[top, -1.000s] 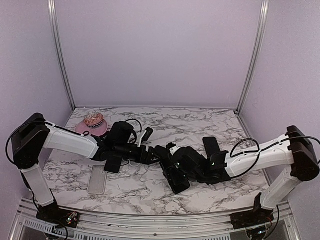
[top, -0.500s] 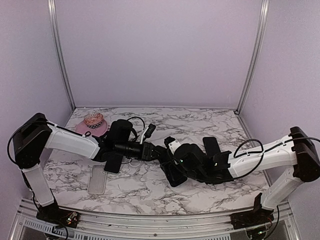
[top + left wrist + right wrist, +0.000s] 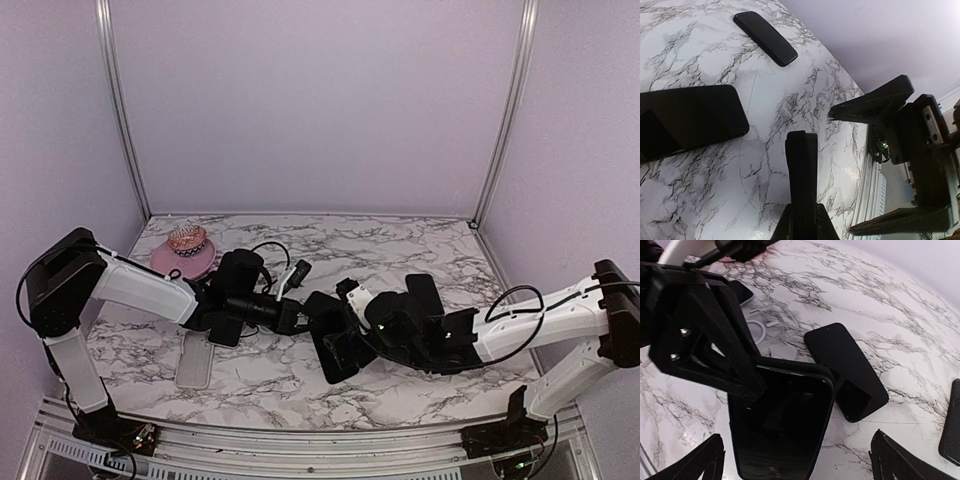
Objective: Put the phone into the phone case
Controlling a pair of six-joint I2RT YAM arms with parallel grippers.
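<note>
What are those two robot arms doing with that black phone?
A black phone is held up over the middle of the marble table. The left hand is pinched shut on the phone's edge. The right hand hangs wide open by the phone. A see-through case lies flat off to the left, untouched.

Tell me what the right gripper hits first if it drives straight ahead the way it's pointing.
Most likely the black phone held up just ahead of the open right gripper, with the shut left gripper at its far corner. Depth is hard to judge.
</note>
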